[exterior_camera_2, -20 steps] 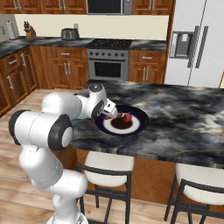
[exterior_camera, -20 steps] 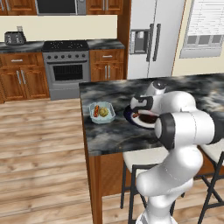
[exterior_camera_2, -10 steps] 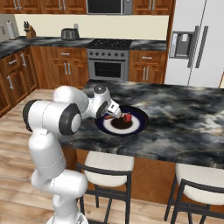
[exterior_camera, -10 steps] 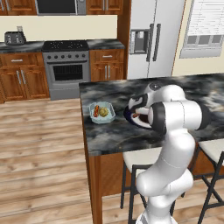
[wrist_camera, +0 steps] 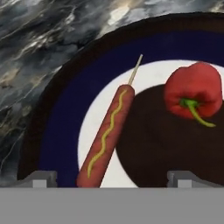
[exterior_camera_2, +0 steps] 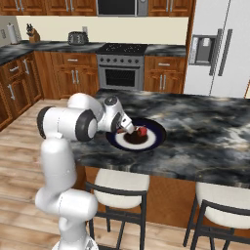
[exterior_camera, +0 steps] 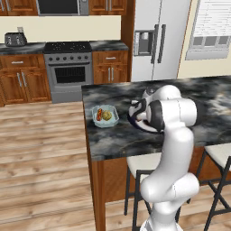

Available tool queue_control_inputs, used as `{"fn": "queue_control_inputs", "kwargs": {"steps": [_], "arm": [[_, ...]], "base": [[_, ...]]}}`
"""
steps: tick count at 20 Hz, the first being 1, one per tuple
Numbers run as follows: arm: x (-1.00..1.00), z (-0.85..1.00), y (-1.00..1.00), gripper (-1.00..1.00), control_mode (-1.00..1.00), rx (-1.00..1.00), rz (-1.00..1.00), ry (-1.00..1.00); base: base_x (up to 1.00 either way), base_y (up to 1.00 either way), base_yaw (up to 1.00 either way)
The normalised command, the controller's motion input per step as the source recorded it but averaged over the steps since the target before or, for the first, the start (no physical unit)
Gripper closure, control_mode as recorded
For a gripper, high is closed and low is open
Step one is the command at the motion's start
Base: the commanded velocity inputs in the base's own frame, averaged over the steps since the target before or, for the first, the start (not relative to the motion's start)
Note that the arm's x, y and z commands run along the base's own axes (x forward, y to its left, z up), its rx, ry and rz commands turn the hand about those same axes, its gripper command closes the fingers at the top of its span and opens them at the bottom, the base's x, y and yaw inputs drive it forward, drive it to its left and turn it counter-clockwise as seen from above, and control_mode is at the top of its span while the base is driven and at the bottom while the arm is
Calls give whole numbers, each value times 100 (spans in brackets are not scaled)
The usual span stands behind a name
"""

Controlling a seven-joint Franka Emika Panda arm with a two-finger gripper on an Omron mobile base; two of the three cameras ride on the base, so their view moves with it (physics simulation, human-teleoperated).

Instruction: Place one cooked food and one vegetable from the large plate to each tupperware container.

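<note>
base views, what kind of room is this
A home kitchen, rendered: a stove with oven, a steel fridge, wooden cabinets, and a dark marble island counter with stools.

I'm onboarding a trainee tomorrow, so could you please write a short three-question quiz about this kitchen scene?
1. True or false: the claw is open above the large plate.
2. Which foods lie on the plate?
A) a sausage on a stick and a red pepper
B) a carrot and a bun
C) two apples
3. Fill in: the tupperware container on the counter already holds ____.

Key: 1 true; 2 A; 3 food.
</note>
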Motion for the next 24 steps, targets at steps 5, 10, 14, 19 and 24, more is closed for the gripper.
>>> {"fn": "queue_control_inputs", "kwargs": {"steps": [5,10,14,19,24], "arm": [[37,-29,-1,-100,-100,9,-1,12],[48,-32,-4,-100,-100,7,1,11],[27,-37,-9,-100,-100,4,0,6],[4,-41,0,100,-100,1,0,1],[-12,-35,0,100,-100,0,0,0]], "base": [[0,0,0],[0,0,0],[0,0,0],[0,0,0],[0,0,0]]}}
